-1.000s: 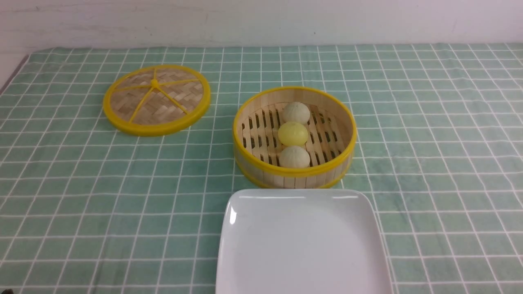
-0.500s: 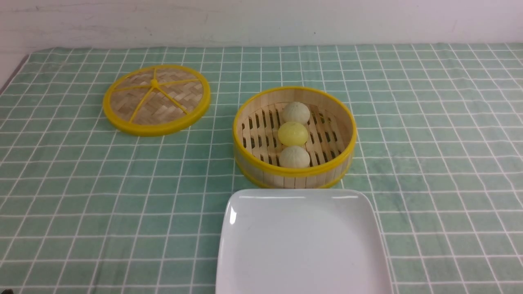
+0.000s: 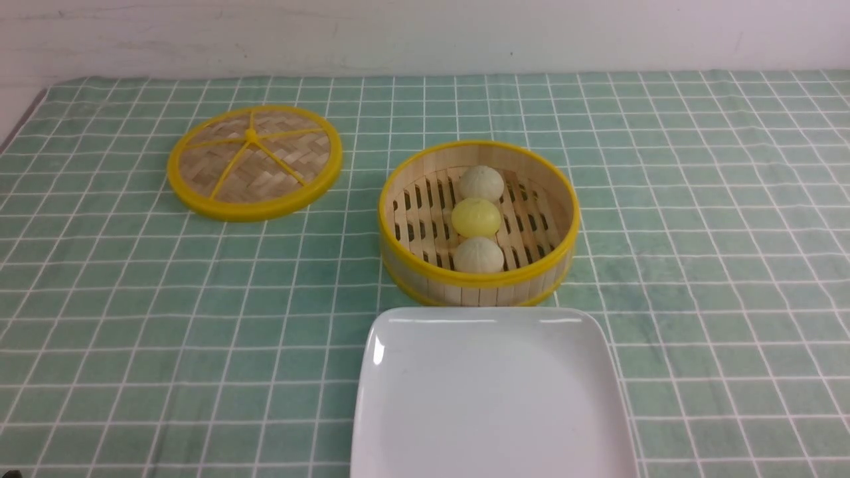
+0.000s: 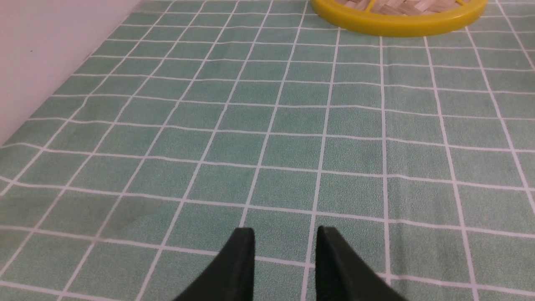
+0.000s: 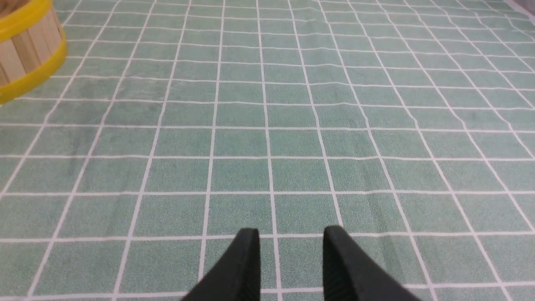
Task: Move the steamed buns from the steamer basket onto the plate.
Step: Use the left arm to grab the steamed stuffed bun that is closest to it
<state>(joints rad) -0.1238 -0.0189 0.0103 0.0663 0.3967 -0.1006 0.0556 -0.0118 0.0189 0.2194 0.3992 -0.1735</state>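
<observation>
The left hand (image 4: 285, 230) is low over the surface (image 4: 292, 125), which is covered by a green cloth with a white grid. Its two dark fingers stand parted with only cloth between them, so it is open and grips nothing. Ahead of it lies the yellow rim of the flat woven lid (image 4: 397, 25). In the front view the lid rests at the far left, well apart from the steamer basket (image 3: 478, 289).

The basket stands upright near the middle. All three buns sit in a line on its slatted floor: the far off-white bun (image 3: 481, 182), the yellow bun (image 3: 476, 217) and the near off-white bun (image 3: 478, 255). The white plate (image 3: 491, 398) lies just in front of the basket.

The right hand (image 5: 291, 229) is also low over the cloth, fingers parted and gripping nothing, with the basket's wall at the edge of its view.
</observation>
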